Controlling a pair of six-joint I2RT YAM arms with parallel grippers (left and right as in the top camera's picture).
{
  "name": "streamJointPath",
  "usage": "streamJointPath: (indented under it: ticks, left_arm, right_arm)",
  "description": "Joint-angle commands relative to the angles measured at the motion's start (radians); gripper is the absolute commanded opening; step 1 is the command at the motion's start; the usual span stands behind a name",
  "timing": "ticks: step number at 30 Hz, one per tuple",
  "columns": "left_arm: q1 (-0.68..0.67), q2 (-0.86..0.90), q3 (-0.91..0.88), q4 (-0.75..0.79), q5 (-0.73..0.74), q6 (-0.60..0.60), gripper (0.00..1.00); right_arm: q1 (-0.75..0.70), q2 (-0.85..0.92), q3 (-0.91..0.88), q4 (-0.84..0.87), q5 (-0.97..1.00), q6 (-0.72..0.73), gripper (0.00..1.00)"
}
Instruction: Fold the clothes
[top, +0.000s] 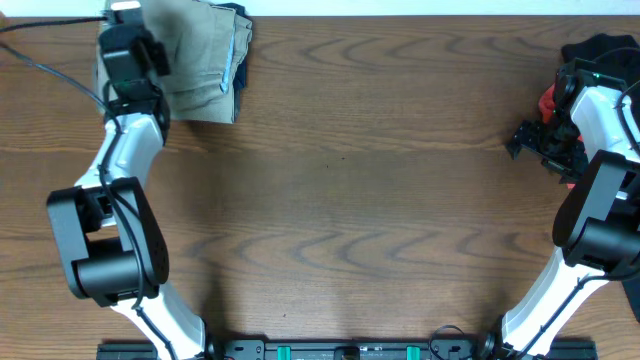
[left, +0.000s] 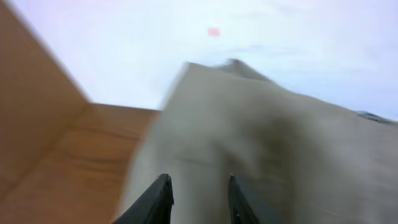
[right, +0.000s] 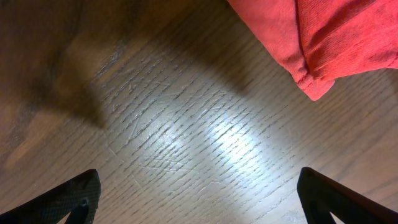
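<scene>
The clothes, light khaki trousers (top: 195, 55), lie folded at the table's far left corner on top of dark blue jeans (top: 241, 60). My left gripper (top: 128, 22) is over the left part of that pile. In the blurred left wrist view its jaws stand narrowly apart (left: 199, 179), khaki cloth (left: 267, 143) shows beyond the fingers, and nothing is gripped between them. My right gripper (top: 532, 140) hovers wide open at the right edge. In the right wrist view (right: 199, 174) only bare wood lies between its fingers.
A coral-red garment (right: 323, 37) lies just beyond the right gripper, beside a black garment (top: 600, 50) at the far right. The table's back edge meets a white wall (left: 186, 50) right behind the pile. A cable (top: 40, 62) runs across the far left corner.
</scene>
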Motion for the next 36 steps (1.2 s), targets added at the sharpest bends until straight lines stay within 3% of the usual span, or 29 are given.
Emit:
streamJointPath:
  ticks: [1, 18, 28, 31, 36]
  left_arm:
    - [-0.037, 0.015, 0.008, -0.024, 0.118, -0.055, 0.32]
    - [-0.087, 0.182, 0.008, -0.136, 0.117, -0.102, 0.33]
    - [-0.087, 0.037, 0.008, -0.087, 0.117, -0.102, 0.33]
    - [-0.087, -0.034, 0.008, -0.092, 0.117, -0.102, 0.53]
    - [-0.089, -0.157, 0.008, -0.166, 0.117, -0.103, 0.54]
  right_arm:
    - [-0.003, 0.001, 0.014, 0.000, 0.010, -0.002, 0.99]
    - [-0.003, 0.001, 0.014, 0.000, 0.010, -0.002, 0.99]
    - [-0.003, 0.001, 0.014, 0.000, 0.010, -0.002, 0.99]
    - [-0.003, 0.001, 0.014, 0.000, 0.010, -0.002, 0.99]
    - [-0.003, 0.001, 0.014, 0.000, 0.010, -0.002, 0.99]
